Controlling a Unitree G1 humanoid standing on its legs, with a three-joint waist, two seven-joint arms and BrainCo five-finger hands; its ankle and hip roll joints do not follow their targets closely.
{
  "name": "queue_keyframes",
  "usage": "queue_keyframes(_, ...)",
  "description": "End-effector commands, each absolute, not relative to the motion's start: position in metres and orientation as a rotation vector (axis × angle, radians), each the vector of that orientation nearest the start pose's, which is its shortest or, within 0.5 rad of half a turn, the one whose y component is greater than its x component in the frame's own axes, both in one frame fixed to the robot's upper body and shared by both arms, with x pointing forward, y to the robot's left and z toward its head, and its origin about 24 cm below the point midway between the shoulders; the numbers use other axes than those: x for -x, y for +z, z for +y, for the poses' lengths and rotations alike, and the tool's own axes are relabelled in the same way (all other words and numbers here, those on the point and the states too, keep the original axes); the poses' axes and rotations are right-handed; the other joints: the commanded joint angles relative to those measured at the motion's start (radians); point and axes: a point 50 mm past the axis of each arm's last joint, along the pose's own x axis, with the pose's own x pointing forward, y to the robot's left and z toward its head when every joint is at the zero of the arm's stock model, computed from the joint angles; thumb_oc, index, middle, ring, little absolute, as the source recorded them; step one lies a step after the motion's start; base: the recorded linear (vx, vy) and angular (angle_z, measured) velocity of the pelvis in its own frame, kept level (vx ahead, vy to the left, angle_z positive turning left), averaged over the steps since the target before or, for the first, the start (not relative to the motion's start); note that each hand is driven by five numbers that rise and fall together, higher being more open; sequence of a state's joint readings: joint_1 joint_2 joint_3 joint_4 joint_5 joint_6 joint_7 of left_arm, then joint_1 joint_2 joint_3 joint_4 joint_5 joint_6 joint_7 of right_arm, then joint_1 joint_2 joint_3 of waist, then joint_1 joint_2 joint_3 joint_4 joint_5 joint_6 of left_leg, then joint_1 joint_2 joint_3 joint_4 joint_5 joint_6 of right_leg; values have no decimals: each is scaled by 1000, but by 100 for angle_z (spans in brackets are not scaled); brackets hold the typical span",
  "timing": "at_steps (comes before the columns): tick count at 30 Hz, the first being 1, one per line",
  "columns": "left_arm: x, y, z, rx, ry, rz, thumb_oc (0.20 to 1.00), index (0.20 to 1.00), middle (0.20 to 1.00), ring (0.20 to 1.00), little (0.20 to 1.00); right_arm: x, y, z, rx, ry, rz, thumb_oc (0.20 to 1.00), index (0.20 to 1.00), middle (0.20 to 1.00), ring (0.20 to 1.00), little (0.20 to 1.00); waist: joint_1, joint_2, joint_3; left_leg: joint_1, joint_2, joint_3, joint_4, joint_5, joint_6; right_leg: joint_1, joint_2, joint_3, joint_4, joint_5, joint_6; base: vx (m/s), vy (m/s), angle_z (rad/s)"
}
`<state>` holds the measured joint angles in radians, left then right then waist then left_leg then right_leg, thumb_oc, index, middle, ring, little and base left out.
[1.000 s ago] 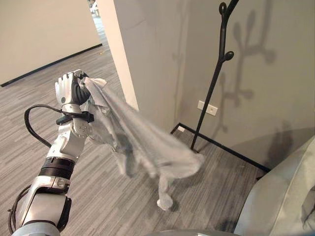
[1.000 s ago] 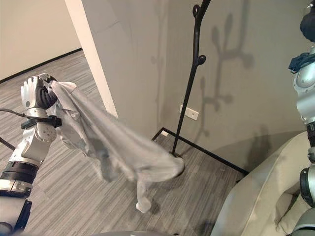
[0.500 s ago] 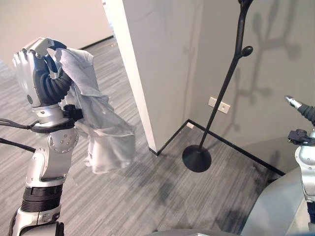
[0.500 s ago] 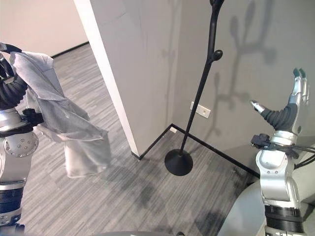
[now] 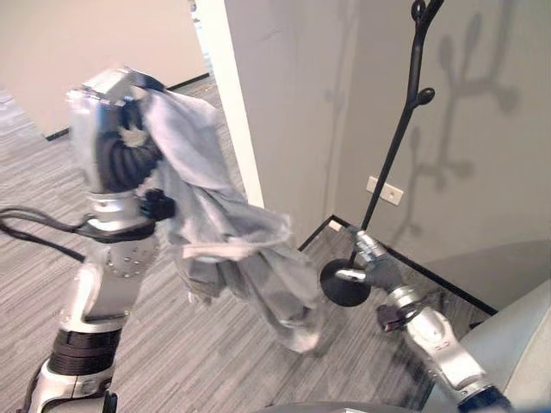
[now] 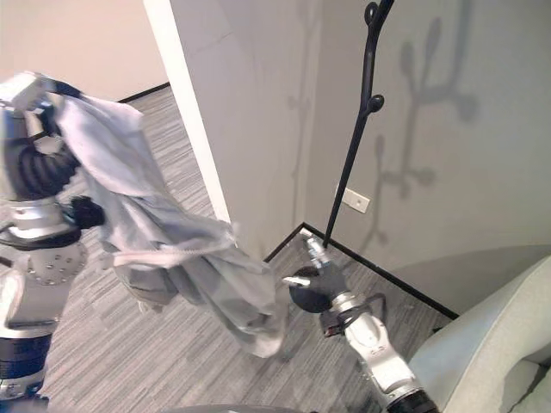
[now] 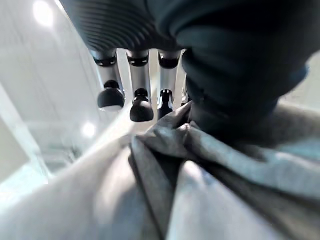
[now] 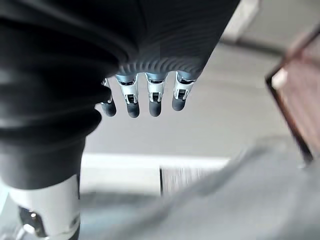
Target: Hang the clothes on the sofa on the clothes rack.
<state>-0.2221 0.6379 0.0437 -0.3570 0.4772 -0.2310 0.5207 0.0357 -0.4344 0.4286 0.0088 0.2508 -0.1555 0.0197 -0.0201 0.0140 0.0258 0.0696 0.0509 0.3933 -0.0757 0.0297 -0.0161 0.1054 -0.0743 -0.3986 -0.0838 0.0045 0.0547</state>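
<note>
Even indoor light, rack shadow on wall (image 5: 482,129), motion-blurred garment (image 5: 250,258)

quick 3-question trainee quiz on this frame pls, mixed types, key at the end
1. True or false: the grey garment already hangs on the black clothes rack.
2. Which hand holds the garment?
A. left hand
B. right hand
C. both hands
3. Fill in: the right hand's fingers are straight and hold ____.

Key
1. False. The garment hangs from the raised left hand, apart from the rack, which stands in the wall corner.
2. A. Its wrist view shows cloth bunched against the thumb and fingers.
3. Nothing. The right hand is low, in front of the rack's round base.
</note>
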Motion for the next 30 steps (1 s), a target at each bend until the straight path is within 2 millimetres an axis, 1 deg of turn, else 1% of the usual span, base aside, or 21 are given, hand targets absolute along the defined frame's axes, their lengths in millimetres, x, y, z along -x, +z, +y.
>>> queue_keyframes(1, -239, 258, 197, -791, 379, -1189, 200, 200, 200, 200, 200, -239, 55, -123, 94, 497, -119, 1000, 1000, 1000, 1000, 1000, -9, -40, -43, 7, 52, 15, -12, 24, -104, 32, -53, -4, -3, 18, 87, 0, 0, 0)
queue_keyframes(2, -239, 258, 197, -791, 379, -1189, 200, 200, 200, 200, 200, -239, 55, -122, 95, 496, -119, 1000, 1000, 1000, 1000, 1000, -8, -40, -43, 7, 53, 15, -12, 24, -104, 31, -53, -3, -3, 18, 87, -38, -2, -1)
queue_keyframes(4, -240, 259, 186, -718, 342, -1209, 200, 200, 200, 200, 200, -240, 41, -110, 91, 513, -70, 1000, 1000, 1000, 1000, 1000, -11, -36, -45, 7, 58, 19, -12, 26, -105, 26, -53, 1, -3, 21, 88, -39, 0, -3)
queue_keyframes(5, -240, 259, 186, -718, 342, -1210, 200, 200, 200, 200, 200, -241, 41, -110, 90, 512, -72, 1000, 1000, 1000, 1000, 1000, -10, -37, -44, 7, 59, 20, -12, 26, -105, 25, -53, 2, -3, 21, 88, 0, 0, 0)
queue_keyframes(6, -239, 263, 179, -685, 325, -1238, 200, 200, 200, 200, 200, -243, 31, -102, 89, 511, -29, 1000, 1000, 1000, 1000, 1000, -9, -32, -46, 9, 61, 22, -12, 26, -106, 24, -54, 3, -3, 22, 89, 0, 0, 0)
queue_keyframes(7, -240, 263, 179, -686, 325, -1241, 200, 200, 200, 200, 200, -245, 31, -101, 88, 510, -33, 1000, 1000, 1000, 1000, 1000, -8, -34, -44, 10, 61, 23, -12, 25, -106, 24, -54, 4, -3, 22, 89, -39, -2, -1)
queue_keyframes(8, -240, 269, 170, -664, 304, -1278, 200, 200, 200, 200, 200, -244, 22, -91, 78, 541, 6, 1000, 1000, 1000, 1000, 1000, -9, -28, -45, 13, 62, 26, -12, 24, -106, 24, -54, 4, -3, 21, 90, 0, 0, 0)
queue_keyframes(11, -244, 278, 159, -643, 271, -1317, 200, 200, 200, 200, 200, -240, 15, -77, 126, 621, 30, 1000, 1000, 1000, 1000, 1000, -9, -22, -44, 20, 64, 27, -12, 21, -107, 30, -55, 2, -3, 16, 89, -12, -2, 0)
queue_keyframes(14, -246, 285, 152, -618, 256, -1346, 200, 200, 200, 200, 200, -239, 10, -72, 164, 652, 40, 1000, 1000, 1000, 1000, 1000, -11, -17, -41, 22, 64, 23, -12, 20, -108, 35, -55, -4, -3, 13, 89, 0, 0, 0)
queue_keyframes(17, -249, 296, 140, -550, 222, -1383, 200, 200, 200, 200, 200, -237, 0, -66, 236, 677, 62, 1000, 1000, 1000, 1000, 1000, -17, -4, -44, 25, 63, 18, -12, 19, -108, 40, -58, -12, -3, 12, 89, 0, 0, 1)
queue_keyframes(20, -248, 309, 127, -482, 208, -1432, 200, 200, 200, 200, 200, -237, -8, -56, 216, 686, 99, 1000, 1000, 1000, 1000, 1000, -21, 9, -44, 26, 61, 13, -12, 17, -109, 44, -60, -22, -3, 11, 91, 1, 1, 4)
queue_keyframes(21, -248, 313, 124, -470, 209, -1445, 200, 200, 200, 200, 200, -238, -9, -54, 207, 688, 103, 1000, 1000, 1000, 1000, 1000, -22, 12, -43, 26, 60, 13, -12, 16, -108, 45, -61, -26, -3, 11, 93, 0, 0, 0)
queue_keyframes(22, -250, 320, 114, -440, 223, -1476, 200, 200, 200, 200, 200, -237, -3, -42, 163, 735, 81, 1000, 1000, 1000, 1000, 1000, -27, 23, -42, 28, 56, 13, -12, 13, -109, 46, -66, -30, -3, 11, 97, 0, 0, 0)
queue_keyframes(25, -255, 321, 108, -441, 240, -1467, 200, 200, 200, 200, 200, -236, 3, -39, 126, 759, 61, 1000, 1000, 1000, 1000, 1000, -35, 28, -39, 28, 53, 14, -12, 11, -110, 47, -69, -34, -3, 12, 99, -1, 4, 1)
queue_keyframes(28, -259, 320, 109, -452, 264, -1458, 200, 200, 200, 200, 200, -236, 4, -39, 101, 755, 62, 1000, 1000, 1000, 1000, 1000, -39, 30, -38, 28, 52, 13, -12, 9, -110, 46, -71, -35, -3, 13, 100, -1, 4, 2)
queue_keyframes(30, -261, 320, 109, -430, 292, -1443, 200, 200, 200, 200, 200, -236, 3, -39, 74, 742, 74, 1000, 1000, 1000, 1000, 1000, -45, 30, -38, 30, 52, 16, -12, 7, -109, 43, -71, -31, -3, 16, 100, 1, 1, 5)
